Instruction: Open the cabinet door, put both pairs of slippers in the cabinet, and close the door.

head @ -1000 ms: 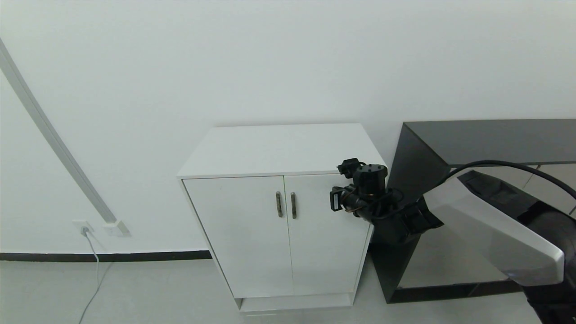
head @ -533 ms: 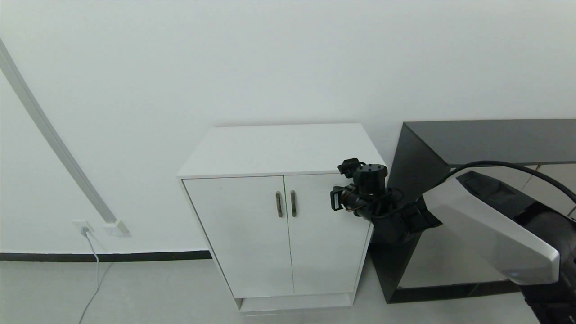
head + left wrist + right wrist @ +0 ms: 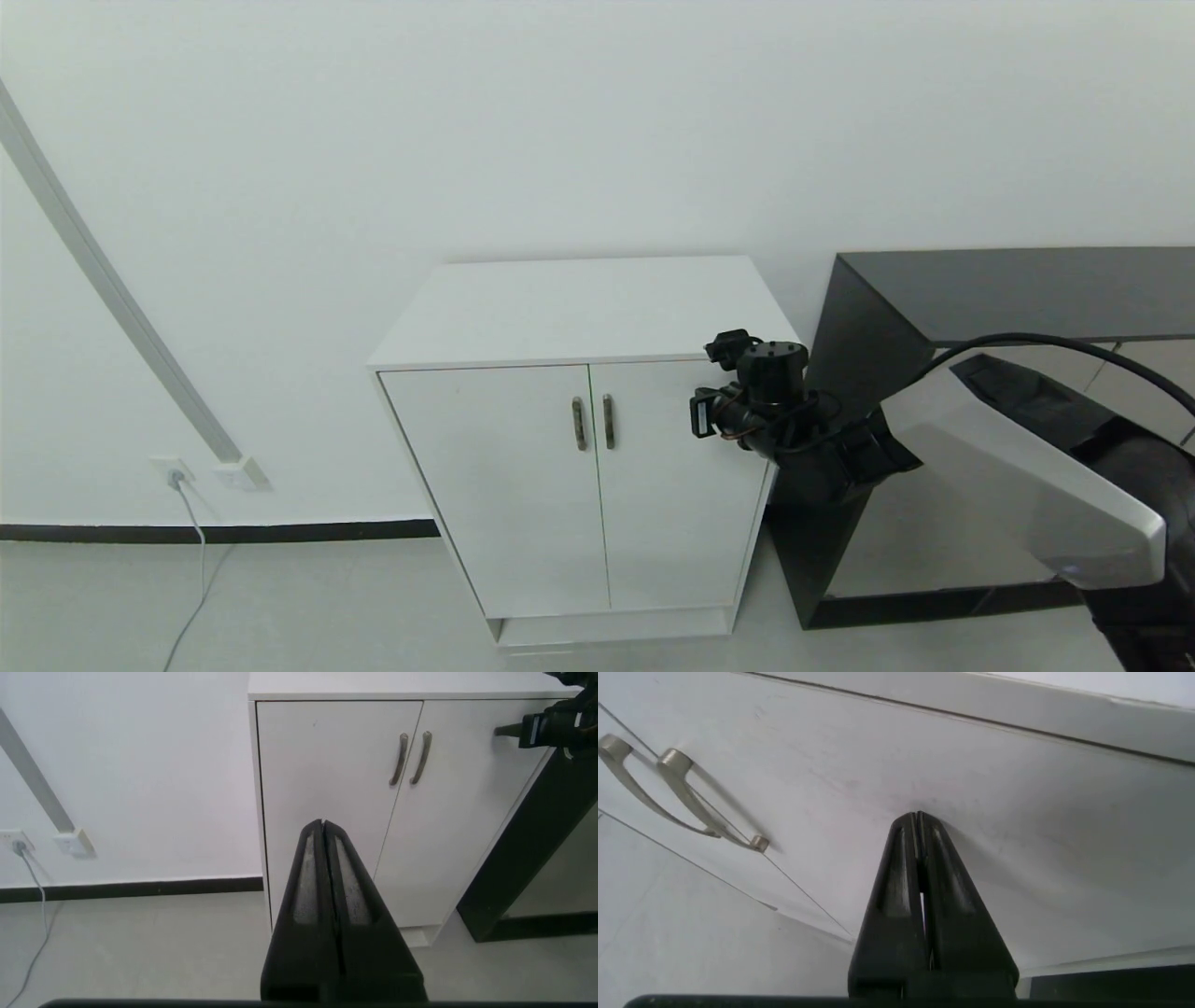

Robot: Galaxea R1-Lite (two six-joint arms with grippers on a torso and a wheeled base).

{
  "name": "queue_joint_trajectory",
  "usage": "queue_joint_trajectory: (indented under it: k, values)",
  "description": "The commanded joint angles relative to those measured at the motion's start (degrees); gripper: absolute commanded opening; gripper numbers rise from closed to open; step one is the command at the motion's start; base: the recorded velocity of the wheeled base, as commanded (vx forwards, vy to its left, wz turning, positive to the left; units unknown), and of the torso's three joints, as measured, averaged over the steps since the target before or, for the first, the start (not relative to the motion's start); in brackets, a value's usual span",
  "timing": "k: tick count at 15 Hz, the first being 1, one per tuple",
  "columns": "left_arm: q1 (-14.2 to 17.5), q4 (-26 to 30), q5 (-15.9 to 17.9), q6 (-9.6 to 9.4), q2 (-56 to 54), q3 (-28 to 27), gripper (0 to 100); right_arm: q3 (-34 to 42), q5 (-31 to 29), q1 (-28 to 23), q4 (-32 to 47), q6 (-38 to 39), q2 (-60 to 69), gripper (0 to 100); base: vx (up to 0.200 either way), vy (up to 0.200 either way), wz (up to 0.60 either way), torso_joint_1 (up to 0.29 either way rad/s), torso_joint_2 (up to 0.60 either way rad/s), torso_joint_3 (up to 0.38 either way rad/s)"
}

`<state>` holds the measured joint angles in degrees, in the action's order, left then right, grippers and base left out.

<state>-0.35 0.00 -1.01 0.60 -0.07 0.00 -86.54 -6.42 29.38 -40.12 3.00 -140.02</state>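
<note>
Against the far wall, in the head view, stands one white cabinet with two doors, the left door and the right door. Both doors are closed. Two metal handles sit side by side at the centre seam, one on each door. The right arm is held in front of the upper right corner of the right door. One dark unit stands just beside the cabinet on the right. On the wall to the left there is one slanted strip and one socket. One cable hangs from the socket to the floor.

In the left wrist view, the left claw has its two fingers pressed together with nothing between them. It is held well apart from the cabinet, facing the left door. The two handles and the right arm appear farther off.

In the right wrist view, the right claw also has its two fingers pressed together, pinching nothing. Its tip is just beside the face of the right door, near the door's top edge. Whether the tip touches the panel cannot be told. The two handles lie near the tip, off to one side.
</note>
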Motion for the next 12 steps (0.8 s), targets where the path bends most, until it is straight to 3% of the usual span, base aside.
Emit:
queue_joint_trajectory:
  k: [1,4,8,12]
  values:
    - [0.0,0.0,0.0,0.02,0.1,0.0,0,2.3,0.0,0.4,-0.2,0.0,2.6,0,0.0,0.0,0.0,0.0,0.0,0.0]
    - [0.0,0.0,0.0,0.02,0.1,0.0,0,6.6,0.0,0.4,-2.9,0.1,6.0,0,0.0,0.0,0.0,0.0,0.0,0.0]
    - [0.0,0.0,0.0,-0.07,0.1,0.0,0,20.7,-0.2,-0.6,-10.4,0.1,12.8,0,0.0,0.0,0.0,0.0,0.0,0.0]
    - [0.0,0.0,0.0,-0.07,0.1,0.0,0,31.5,-6.8,-3.5,-13.3,0.1,19.2,0,0.0,0.0,0.0,0.0,0.0,0.0]
